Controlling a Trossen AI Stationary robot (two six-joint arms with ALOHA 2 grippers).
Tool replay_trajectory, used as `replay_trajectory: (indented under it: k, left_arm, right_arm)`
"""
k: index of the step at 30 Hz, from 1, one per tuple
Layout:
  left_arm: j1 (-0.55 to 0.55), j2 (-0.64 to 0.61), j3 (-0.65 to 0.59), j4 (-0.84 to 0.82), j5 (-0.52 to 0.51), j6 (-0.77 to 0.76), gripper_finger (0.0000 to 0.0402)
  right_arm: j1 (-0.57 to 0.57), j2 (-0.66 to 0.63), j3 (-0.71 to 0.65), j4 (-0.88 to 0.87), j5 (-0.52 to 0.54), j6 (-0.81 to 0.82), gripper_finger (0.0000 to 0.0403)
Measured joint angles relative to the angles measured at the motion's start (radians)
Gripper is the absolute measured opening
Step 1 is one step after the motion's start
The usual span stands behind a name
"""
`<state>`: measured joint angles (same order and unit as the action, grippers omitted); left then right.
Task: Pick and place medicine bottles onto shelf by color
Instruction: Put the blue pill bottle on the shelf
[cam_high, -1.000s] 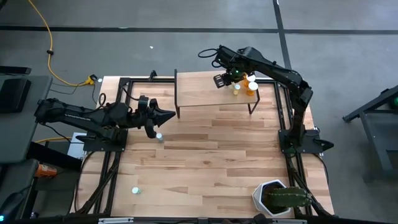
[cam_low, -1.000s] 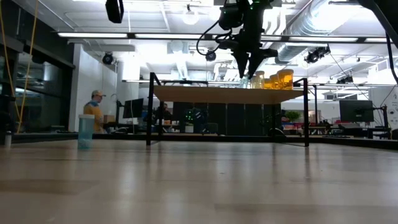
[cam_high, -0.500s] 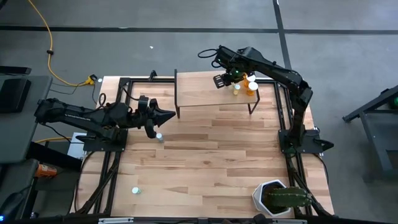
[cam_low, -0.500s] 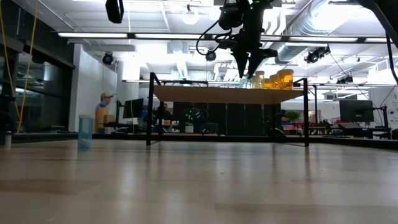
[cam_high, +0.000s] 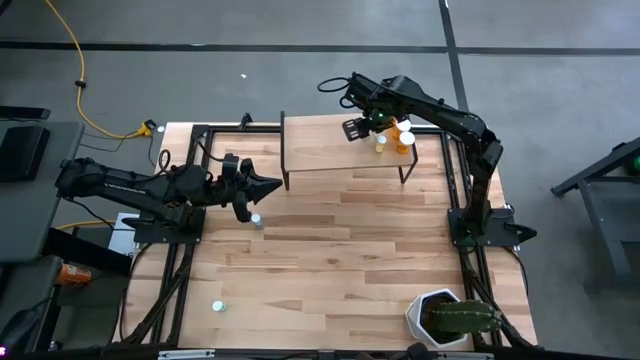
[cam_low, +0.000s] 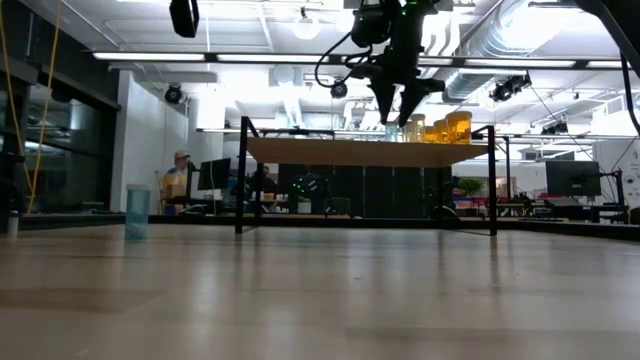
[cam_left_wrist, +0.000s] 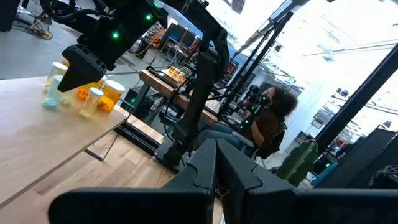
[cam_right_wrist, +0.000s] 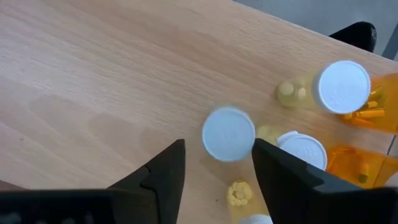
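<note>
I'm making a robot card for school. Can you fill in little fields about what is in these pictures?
Right gripper: open, above the shelf, fingers either side of a white-capped bottle
Left gripper: shut, waiting over the table's left side
Shelf: light wood on black legs, at the table's far edge
Orange bottles: grouped at the shelf's right end
Blue bottle: standing on the tabletop near the left gripper
Another bottle: alone near the table's front left
Plant pot: front right corner

Bright lab, grey floor (cam_high: 300, 80)

bottles (cam_high: 392, 137) clustered on shelf (cam_high: 320, 145) right end
</note>
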<state>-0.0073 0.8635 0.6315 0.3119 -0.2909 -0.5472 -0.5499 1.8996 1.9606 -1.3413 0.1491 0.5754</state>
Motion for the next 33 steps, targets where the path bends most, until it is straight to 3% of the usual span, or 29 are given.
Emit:
replay_trajectory:
  k: [13, 18, 22, 28, 33]
  left_arm:
    - [0.000, -0.030, -0.001, -0.004, 0.001, 0.108, 0.0000]
    - [0.002, -0.092, -0.001, -0.042, 0.005, 0.151, 0.0000]
    - [0.002, -0.140, -0.001, -0.096, 0.031, 0.201, 0.0000]
    - [0.002, -0.175, -0.001, -0.141, 0.059, 0.203, 0.0000]
    - [0.002, -0.175, -0.001, -0.141, 0.063, 0.203, 0.0001]
  right_arm:
    - [0.047, -0.004, 0.061, -0.005, -0.053, -0.101, 0.0179]
    - [0.130, -0.032, 0.140, -0.028, -0.060, -0.168, 0.0179]
    - [0.243, -0.097, 0.130, -0.049, -0.075, -0.221, 0.0179]
    - [0.428, -0.240, -0.027, -0.070, -0.038, -0.192, 0.0179]
    - [0.555, -0.449, -0.340, 0.049, 0.030, -0.021, 0.0179]
